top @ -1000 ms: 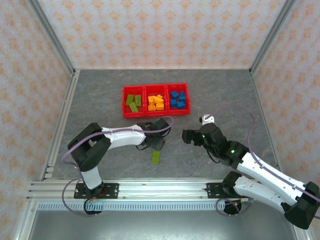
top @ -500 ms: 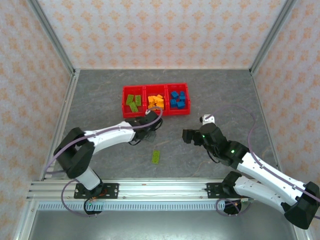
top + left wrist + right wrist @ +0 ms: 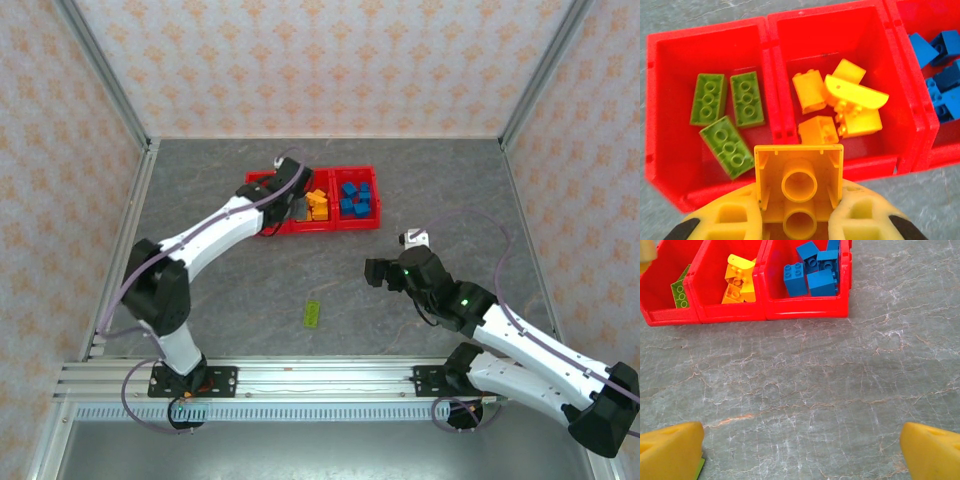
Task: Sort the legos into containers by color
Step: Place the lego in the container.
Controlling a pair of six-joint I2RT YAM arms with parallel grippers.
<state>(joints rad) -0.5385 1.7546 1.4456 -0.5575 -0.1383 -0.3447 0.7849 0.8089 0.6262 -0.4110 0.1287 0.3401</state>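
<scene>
Grip check: my left pincer (image 3: pixel 800 217) pinched the orange-yellow lego (image 3: pixel 799 185), with the matching middle compartment (image 3: pixel 830 45) just ahead and below, ready for the drop. My right pincer (image 3: pixel 800 450) stood spread, a green lego (image 3: pixel 312 313) loose left of it.

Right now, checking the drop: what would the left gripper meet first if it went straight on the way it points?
Probably the tray's middle compartment: the left gripper, shut on a yellow brick, points at the yellow bricks lying there. Depth is unclear, so the near wall might come first.
</scene>
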